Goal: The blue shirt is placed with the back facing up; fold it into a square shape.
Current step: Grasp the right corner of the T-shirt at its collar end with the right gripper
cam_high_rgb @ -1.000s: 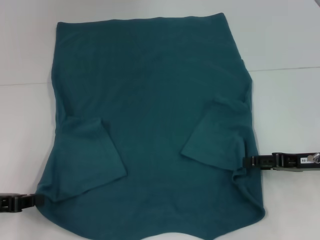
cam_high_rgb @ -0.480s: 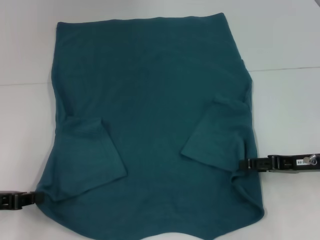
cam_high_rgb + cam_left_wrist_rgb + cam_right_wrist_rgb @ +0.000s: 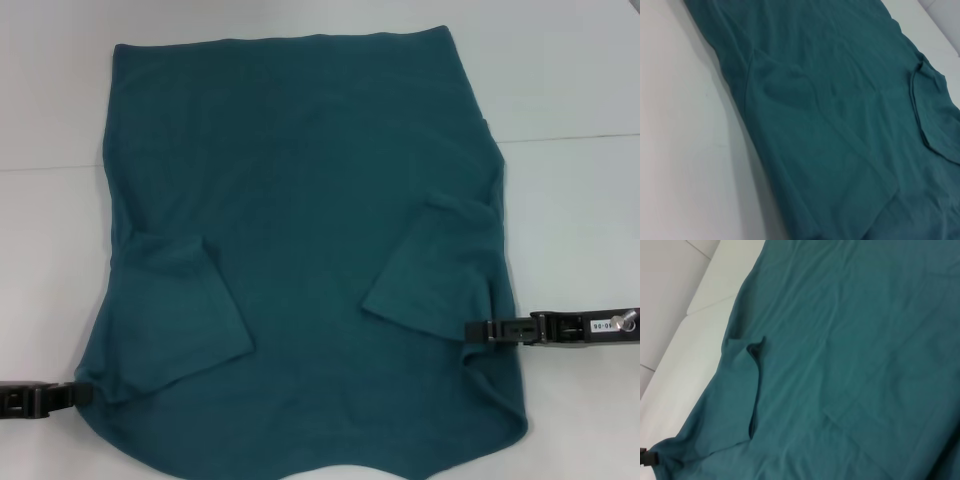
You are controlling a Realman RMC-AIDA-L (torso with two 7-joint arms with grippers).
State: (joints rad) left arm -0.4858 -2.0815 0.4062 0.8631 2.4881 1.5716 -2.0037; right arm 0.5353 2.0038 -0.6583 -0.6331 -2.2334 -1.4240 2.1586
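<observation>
1. The blue shirt point(image 3: 310, 230) is a plain dark teal-blue all over, with no print showing.
2. The table point(image 3: 570, 90) is plain white.
3. The left gripper point(image 3: 85, 393) and right gripper point(image 3: 472, 331) are black; the right one carries a small white label.

The head camera looks forward and steeply down from above, taking in nearly the whole shirt point(image 3: 300, 250) spread on the white table point(image 3: 570, 210), with the left gripper point(image 3: 80, 395) at its near left edge and the right gripper point(image 3: 472, 332) at its right edge. The left wrist camera sits low and close at the left edge, looking slantwise across the cloth. The right wrist camera does likewise from the right edge. All three views share the shirt's middle and its folded-in sleeves.
</observation>
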